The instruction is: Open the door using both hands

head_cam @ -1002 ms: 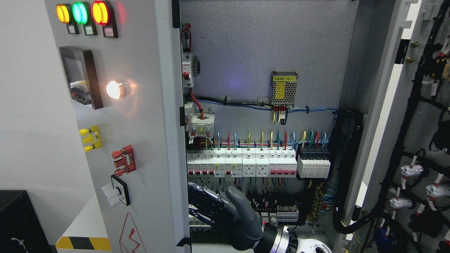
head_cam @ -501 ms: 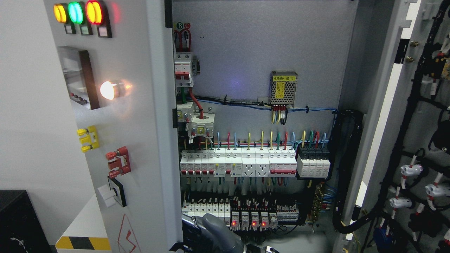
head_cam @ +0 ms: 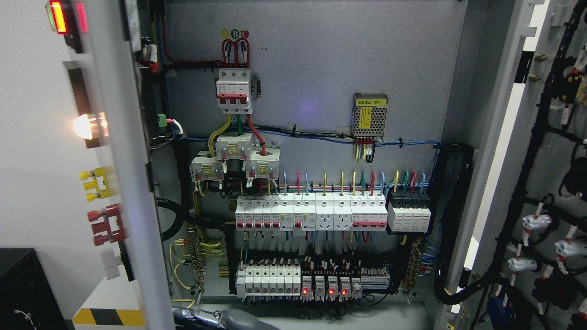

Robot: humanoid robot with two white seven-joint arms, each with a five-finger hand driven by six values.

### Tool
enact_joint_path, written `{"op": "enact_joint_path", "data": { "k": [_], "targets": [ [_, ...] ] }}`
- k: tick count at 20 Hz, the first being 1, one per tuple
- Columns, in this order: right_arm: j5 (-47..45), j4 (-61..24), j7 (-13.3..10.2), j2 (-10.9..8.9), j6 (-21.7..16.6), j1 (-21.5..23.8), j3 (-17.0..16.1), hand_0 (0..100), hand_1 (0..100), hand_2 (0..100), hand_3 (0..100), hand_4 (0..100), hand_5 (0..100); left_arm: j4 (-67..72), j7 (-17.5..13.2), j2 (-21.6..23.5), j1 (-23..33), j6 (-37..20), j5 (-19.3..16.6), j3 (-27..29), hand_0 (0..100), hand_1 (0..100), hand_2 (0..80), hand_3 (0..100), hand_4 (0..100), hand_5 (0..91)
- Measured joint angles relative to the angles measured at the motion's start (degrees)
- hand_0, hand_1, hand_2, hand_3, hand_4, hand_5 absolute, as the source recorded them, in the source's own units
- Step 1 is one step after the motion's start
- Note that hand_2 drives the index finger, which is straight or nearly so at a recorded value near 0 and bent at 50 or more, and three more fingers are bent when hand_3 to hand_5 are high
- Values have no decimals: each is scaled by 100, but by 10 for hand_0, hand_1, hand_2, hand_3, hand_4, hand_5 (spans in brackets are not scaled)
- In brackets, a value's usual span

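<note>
Two doors stand swung wide: the left door [head_cam: 124, 183], edge-on with its lamps and switches, and the right door [head_cam: 545, 160], hung with cables. Live wiring in the cabinet [head_cam: 321, 68] could snag a stray finger. Only a grey sliver of a hand [head_cam: 229, 317] shows at the bottom edge; its side and finger state cannot be told.
</note>
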Motion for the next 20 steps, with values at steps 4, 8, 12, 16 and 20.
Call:
{"op": "enact_joint_path", "data": {
  "k": [4,8,12,16,20],
  "targets": [
    [27,81,-32,134,51,-162,186,0,0,0,0,0,0,0,0,0,0,0,0,0,0,0,0,0,0,0],
    [63,197,-36,282,55,-362,404,0,0,0,0,0,0,0,0,0,0,0,0,0,0,0,0,0,0,0],
    [86,320,-37,398,57,-505,575,0,0,0,0,0,0,-3,0,0,-79,-9,0,0,0,0,0,0,0,0],
    [109,432,-38,487,57,-592,691,0,0,0,0,0,0,3,0,-5,-139,-22,-1,0,0,0,0,0,0,0],
    [119,521,-38,551,57,-637,761,0,0,0,0,0,0,2,0,-11,-179,-35,-1,0,0,0,0,0,0,0]
  ]
}}
